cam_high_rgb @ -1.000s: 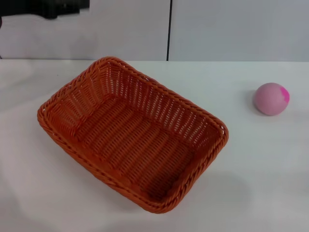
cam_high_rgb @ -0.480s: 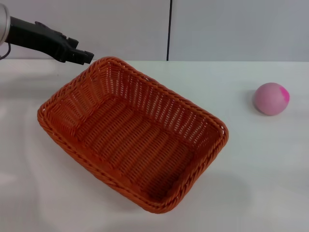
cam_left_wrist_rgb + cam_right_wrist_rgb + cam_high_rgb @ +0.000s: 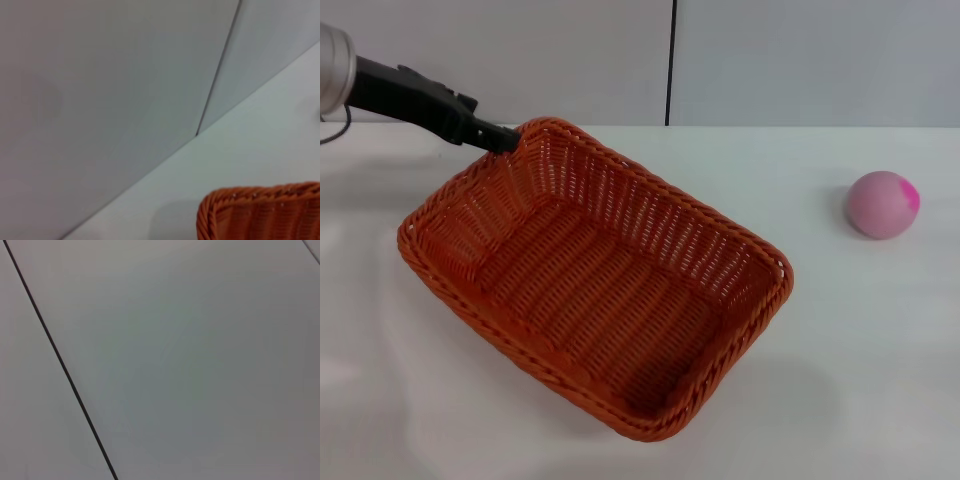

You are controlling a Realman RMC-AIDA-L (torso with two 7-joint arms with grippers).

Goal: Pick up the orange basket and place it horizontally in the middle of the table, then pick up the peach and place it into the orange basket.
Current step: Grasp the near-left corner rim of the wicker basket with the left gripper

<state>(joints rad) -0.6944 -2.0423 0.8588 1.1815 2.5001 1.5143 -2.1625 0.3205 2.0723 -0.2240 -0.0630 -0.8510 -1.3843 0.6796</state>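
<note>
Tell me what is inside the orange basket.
Nothing: the orange basket shows only its bare woven floor. The peach sits apart on the table. The left gripper is at the far rim.

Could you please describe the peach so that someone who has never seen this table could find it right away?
On the white table, look past the big orange basket toward the robot's right. There, alone and apart from the basket, sits the peach. It is the only small round thing, pale pink with a brighter magenta patch.
</note>
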